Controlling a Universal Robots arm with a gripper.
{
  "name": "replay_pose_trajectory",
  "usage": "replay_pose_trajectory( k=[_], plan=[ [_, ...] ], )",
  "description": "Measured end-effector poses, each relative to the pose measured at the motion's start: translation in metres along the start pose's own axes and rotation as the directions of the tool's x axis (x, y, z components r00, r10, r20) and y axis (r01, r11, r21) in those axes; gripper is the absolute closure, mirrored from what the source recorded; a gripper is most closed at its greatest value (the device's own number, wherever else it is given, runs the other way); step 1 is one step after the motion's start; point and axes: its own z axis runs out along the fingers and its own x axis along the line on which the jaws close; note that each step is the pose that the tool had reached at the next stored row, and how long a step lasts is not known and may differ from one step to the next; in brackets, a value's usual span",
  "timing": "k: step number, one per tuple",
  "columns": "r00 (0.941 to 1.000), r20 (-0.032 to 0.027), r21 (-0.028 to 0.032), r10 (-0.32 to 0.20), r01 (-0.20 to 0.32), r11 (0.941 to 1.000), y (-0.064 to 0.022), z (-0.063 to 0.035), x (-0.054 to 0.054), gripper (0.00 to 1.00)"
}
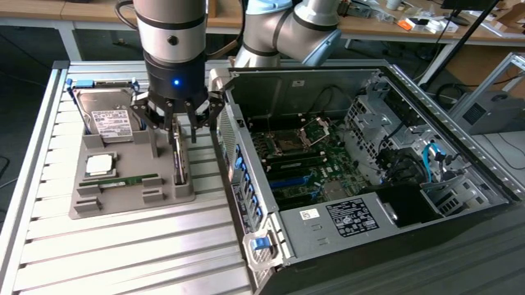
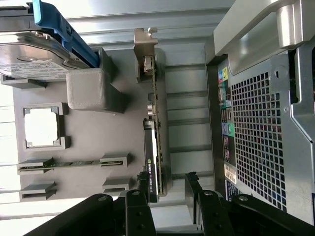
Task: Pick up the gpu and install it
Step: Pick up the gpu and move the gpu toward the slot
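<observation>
A: On the tray point(image 1: 115, 200), where's the gpu point(image 1: 178, 163)?
B: Standing on edge in the slot at the tray's edge nearest the case point(image 1: 345, 206).
A: Gripper point(image 1: 182, 130)?
B: Just above the gpu, jaws apart, straddling it.

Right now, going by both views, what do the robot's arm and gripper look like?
The arm is a silver-grey tube with a black wrist section bearing a small blue light, and pale blue joint caps. The gripper has black, jointed metal fingers with round pivot bolts.
</observation>
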Motion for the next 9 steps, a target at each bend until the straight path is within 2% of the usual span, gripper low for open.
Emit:
replay_pose_trajectory(
  k=[9],
  plan=[
    [1.0, 0.0001, -0.0001, 0.0, 0.0, 1.0, -0.0001, 0.0027, 0.0001, 0.58]
  ],
)
